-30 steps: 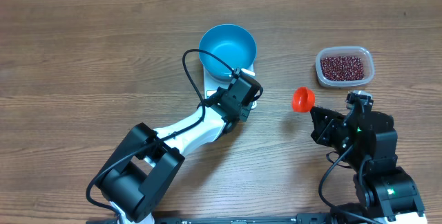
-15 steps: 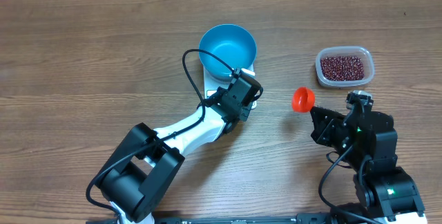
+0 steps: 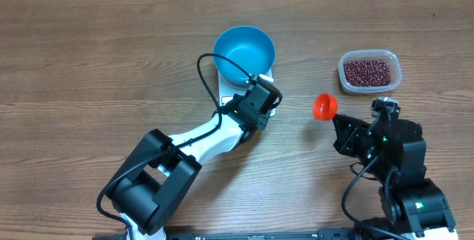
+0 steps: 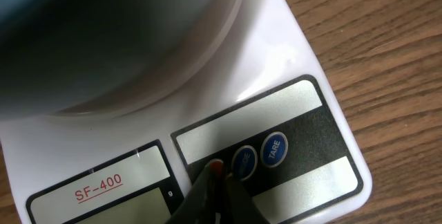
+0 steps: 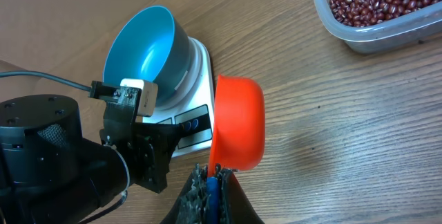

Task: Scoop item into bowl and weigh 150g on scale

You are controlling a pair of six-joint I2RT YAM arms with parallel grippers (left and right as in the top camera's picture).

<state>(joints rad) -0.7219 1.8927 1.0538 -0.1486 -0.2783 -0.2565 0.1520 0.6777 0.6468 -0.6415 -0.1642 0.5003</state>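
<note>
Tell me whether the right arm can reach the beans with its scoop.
Probably yes: the right gripper holds the scoop near the open tub of beans, with only bare table between; the left gripper is away at the scale.

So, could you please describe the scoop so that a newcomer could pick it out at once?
Find the blue bowl on the white scale in the middle of the wooden table, then look right, towards the clear tub of beans. Between them, held by the right gripper, is the scoop: the only bright orange-red thing, a small round cup.
</note>
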